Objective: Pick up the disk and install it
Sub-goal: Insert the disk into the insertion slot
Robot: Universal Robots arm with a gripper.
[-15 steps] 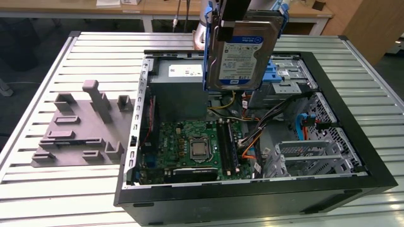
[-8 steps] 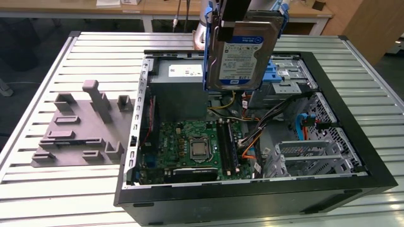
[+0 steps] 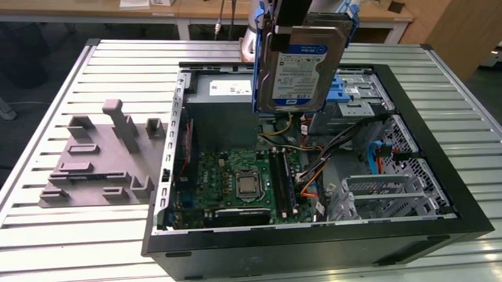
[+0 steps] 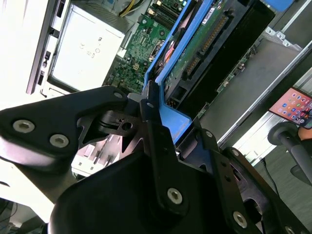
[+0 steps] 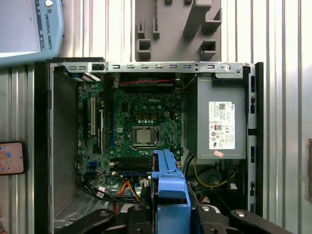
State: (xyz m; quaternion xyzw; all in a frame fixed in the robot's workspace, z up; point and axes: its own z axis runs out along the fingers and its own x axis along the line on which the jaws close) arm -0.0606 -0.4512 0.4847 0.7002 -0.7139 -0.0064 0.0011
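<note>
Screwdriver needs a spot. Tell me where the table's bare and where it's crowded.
Bare table: nearer the camera than the grey fixture, beyond it, and past the case at the exterior view's right. Crowded: inside the case, cables and motherboard, the gripper holding the disk above.

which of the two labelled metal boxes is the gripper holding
The hard drive with the white-and-blue label and blue rails, clamped in the gripper above the case. The grey power supply sits inside it.
</note>
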